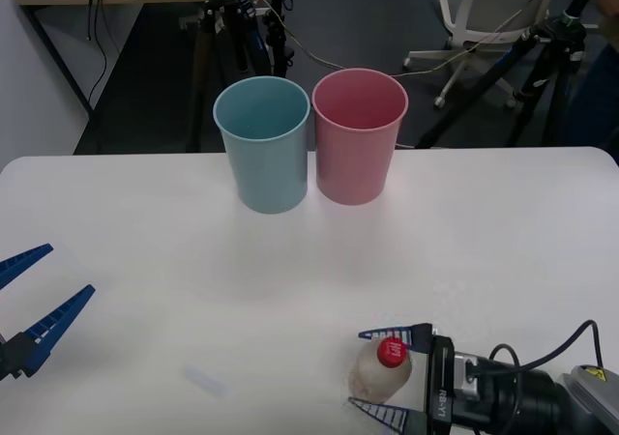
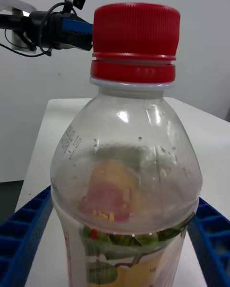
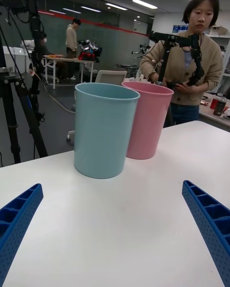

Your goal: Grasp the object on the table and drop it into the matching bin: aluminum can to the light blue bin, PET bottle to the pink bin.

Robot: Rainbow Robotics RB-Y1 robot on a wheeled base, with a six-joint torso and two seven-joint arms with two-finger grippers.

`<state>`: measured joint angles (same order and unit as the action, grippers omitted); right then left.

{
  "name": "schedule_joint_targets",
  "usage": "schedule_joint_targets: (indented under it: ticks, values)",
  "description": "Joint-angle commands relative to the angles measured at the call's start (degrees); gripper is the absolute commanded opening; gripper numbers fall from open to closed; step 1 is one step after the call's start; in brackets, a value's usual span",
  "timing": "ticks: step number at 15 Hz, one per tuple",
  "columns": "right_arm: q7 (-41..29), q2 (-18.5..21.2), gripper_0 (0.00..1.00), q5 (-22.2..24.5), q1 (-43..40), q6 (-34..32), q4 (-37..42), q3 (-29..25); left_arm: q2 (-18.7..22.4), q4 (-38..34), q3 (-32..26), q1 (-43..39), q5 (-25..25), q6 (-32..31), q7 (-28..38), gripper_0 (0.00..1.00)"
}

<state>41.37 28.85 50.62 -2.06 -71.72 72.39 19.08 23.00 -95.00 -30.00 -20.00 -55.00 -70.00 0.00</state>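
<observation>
Flanking the bottle (image 1: 383, 369) near the counter's (image 1: 484, 232) front edge, the right gripper's (image 1: 391, 374) fingers (image 2: 24, 234) hug its sides. The left gripper (image 1: 29, 300) hovers spread and empty. Behind, the light blue bin (image 1: 263, 143) touches the pink bin (image 1: 358, 135).

The right gripper's (image 1: 391, 371) black wrist block, just beside the bottle (image 1: 381, 371), bears white lettering that reads "RB-Y1".

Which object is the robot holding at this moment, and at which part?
The right gripper brackets the PET bottle at its body, below the red cap; firm contact cannot be told. The left gripper holds nothing.
</observation>
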Motion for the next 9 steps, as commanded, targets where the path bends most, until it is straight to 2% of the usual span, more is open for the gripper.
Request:
schedule_joint_targets:
  ticks: [1,9]
  values:
    - [-0.15,0.16,0.00,0.00,-0.31,0.00,0.03,-0.36,0.00,0.00,0.00,0.00,0.00,0.00,0.00,1.00]
    - [-0.85,1.74,0.00,-1.31,-3.48,0.00,2.75,-2.38,0.00,0.00,0.00,0.00,0.00,0.00,0.00,1.00]
